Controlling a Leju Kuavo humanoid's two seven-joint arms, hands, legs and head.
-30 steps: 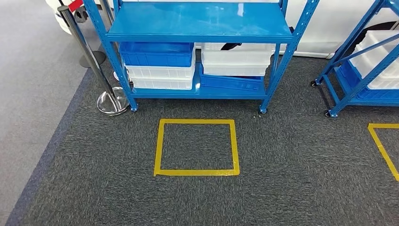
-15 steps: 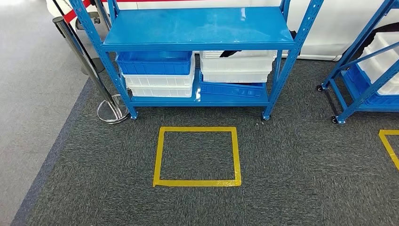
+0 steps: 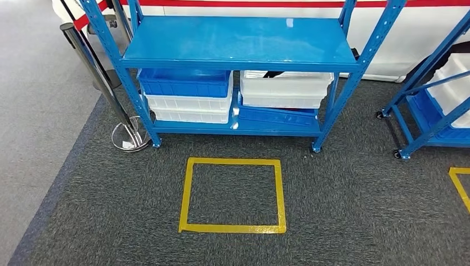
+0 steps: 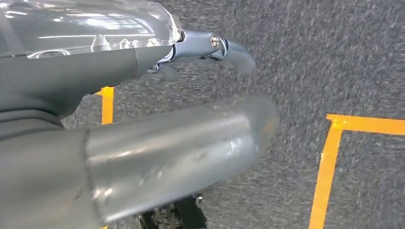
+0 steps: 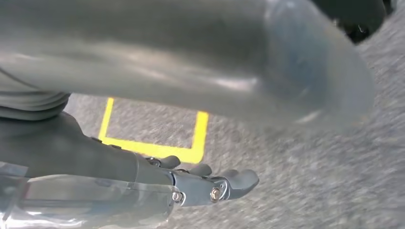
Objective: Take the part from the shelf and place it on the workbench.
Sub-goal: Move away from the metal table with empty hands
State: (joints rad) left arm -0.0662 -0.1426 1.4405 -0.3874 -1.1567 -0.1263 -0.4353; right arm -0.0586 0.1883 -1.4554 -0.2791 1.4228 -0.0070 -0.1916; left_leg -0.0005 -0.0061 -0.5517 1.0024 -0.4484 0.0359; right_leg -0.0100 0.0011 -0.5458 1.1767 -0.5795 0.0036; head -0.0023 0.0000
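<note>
The blue metal shelf [image 3: 238,39] stands ahead of me in the head view, its top board bare. On its lower board a blue bin [image 3: 185,83] sits on a white bin [image 3: 188,108] at the left. At the right, white bins [image 3: 282,91] rest on a tilted blue bin [image 3: 277,115]. A dark object [image 3: 275,73] lies in the topmost white bin. My left hand [image 4: 167,143] hangs over the grey carpet with fingers apart and nothing in it. My right hand [image 5: 143,176] hangs the same way, holding nothing.
A yellow taped square [image 3: 233,227] marks the carpet in front of the shelf. A chrome barrier post [image 3: 102,83] with a round base stands at the shelf's left corner. A second blue shelf [image 3: 438,100] on wheels stands at the right, by another yellow tape corner [image 3: 460,185].
The whole head picture has shifted downward and the shelf looks slightly larger, so the camera has moved. Nothing on the shelf has been moved.
</note>
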